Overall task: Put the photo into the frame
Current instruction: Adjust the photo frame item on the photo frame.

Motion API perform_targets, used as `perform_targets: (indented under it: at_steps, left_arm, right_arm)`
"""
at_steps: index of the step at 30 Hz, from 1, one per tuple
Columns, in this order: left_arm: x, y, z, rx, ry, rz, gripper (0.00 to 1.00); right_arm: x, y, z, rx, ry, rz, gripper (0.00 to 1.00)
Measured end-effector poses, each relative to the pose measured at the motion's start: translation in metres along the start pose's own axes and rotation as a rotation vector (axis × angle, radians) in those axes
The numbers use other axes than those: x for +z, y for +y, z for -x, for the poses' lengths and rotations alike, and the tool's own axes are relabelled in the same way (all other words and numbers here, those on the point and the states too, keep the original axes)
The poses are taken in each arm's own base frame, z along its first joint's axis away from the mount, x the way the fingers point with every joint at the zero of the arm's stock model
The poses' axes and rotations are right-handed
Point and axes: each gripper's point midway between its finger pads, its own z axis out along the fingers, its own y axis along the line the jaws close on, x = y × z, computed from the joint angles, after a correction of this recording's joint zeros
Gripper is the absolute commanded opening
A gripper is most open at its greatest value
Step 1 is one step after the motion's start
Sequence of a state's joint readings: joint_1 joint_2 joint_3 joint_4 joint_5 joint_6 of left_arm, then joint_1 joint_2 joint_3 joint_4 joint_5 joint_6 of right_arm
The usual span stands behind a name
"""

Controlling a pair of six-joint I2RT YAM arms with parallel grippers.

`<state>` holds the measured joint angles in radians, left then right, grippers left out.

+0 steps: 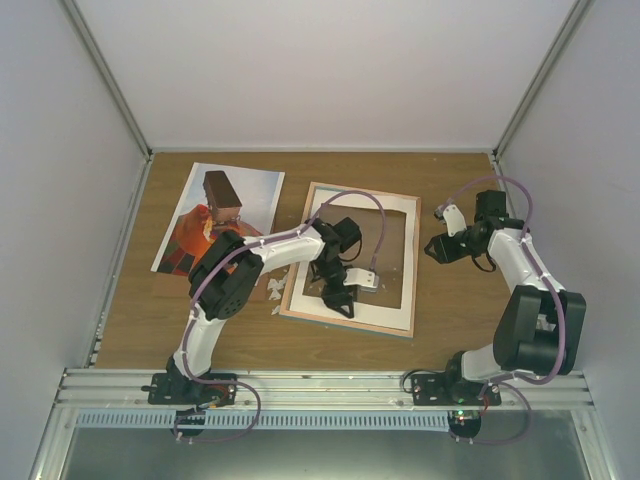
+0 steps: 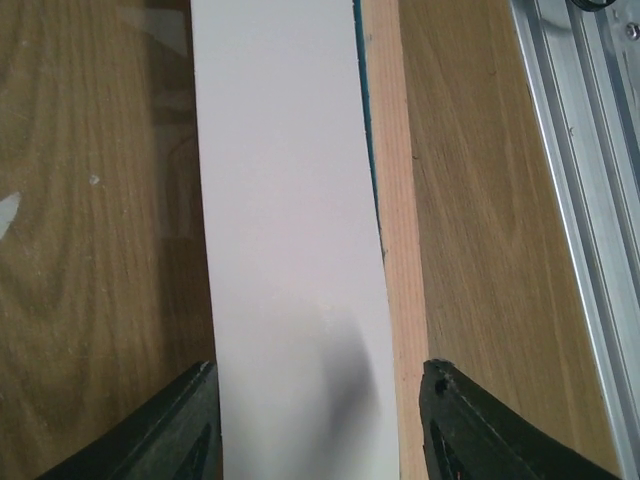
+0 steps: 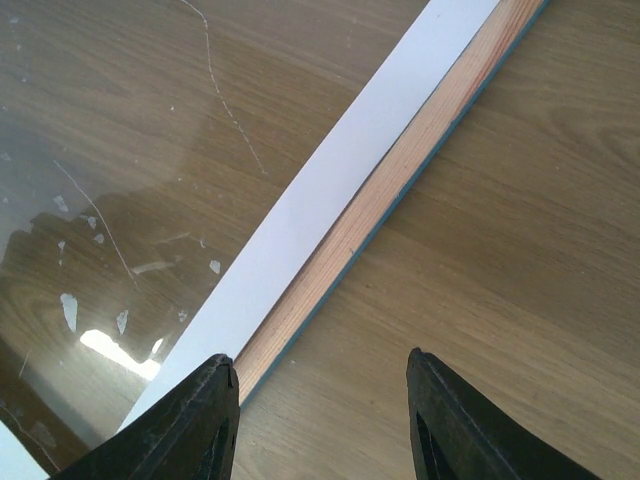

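Observation:
The photo (image 1: 215, 218), an orange-red balloon print, lies flat at the back left of the table, away from both grippers. The frame (image 1: 414, 265) lies in the middle, light wood rim up, with a cream mat (image 1: 390, 310) inside it. My left gripper (image 1: 340, 295) hovers over the frame's near-left part. In the left wrist view the left gripper (image 2: 320, 375) is open and straddles the mat strip (image 2: 290, 200) and the wood rail (image 2: 392, 200). My right gripper (image 1: 437, 248) is open beside the frame's right side. Its left finger (image 3: 195, 420) sits over the wood rail (image 3: 400, 170), with bare table between the fingers.
White scraps (image 1: 275, 290) lie on the table just left of the frame. The glass pane (image 3: 100, 200) inside the frame shows flecks and scratches. An aluminium rail (image 1: 320, 385) runs along the near edge. Pale walls close in the left, right and back sides.

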<state>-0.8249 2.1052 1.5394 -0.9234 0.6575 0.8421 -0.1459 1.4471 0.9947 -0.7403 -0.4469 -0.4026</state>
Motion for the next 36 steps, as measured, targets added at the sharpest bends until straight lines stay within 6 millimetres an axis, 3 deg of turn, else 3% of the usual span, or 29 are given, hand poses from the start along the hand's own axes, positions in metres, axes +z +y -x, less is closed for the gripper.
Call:
perform_targets:
  at_steps: [11, 23, 27, 31, 34, 36]
  left_arm:
    - [-0.012, 0.002, -0.012, -0.031, 0.018, -0.011, 0.38]
    - [-0.015, 0.010, -0.015, -0.073, 0.029, 0.021, 0.72]
    - [-0.036, 0.012, 0.000, -0.064, -0.021, 0.081, 0.78]
    - [-0.081, 0.017, 0.017, -0.043, -0.125, 0.200, 0.77]
    - [-0.107, 0.019, 0.012, -0.038, -0.176, 0.309, 0.74]
    - [-0.111, 0.016, 0.006, -0.040, -0.183, 0.341, 0.68]
  right_arm:
    - [-0.004, 0.001, 0.003, -0.006, -0.013, -0.004, 0.48]
    - [-0.004, 0.002, 0.003, -0.010, -0.018, 0.001, 0.47]
    - [-0.006, 0.005, 0.007, -0.029, -0.028, 0.007, 0.45]
    - [-0.006, 0.011, 0.025, -0.082, -0.045, 0.009, 0.43]
    - [0.001, 0.018, 0.039, -0.128, -0.043, 0.013, 0.40]
    - [0.011, 0.022, 0.046, -0.154, -0.034, 0.017, 0.39]
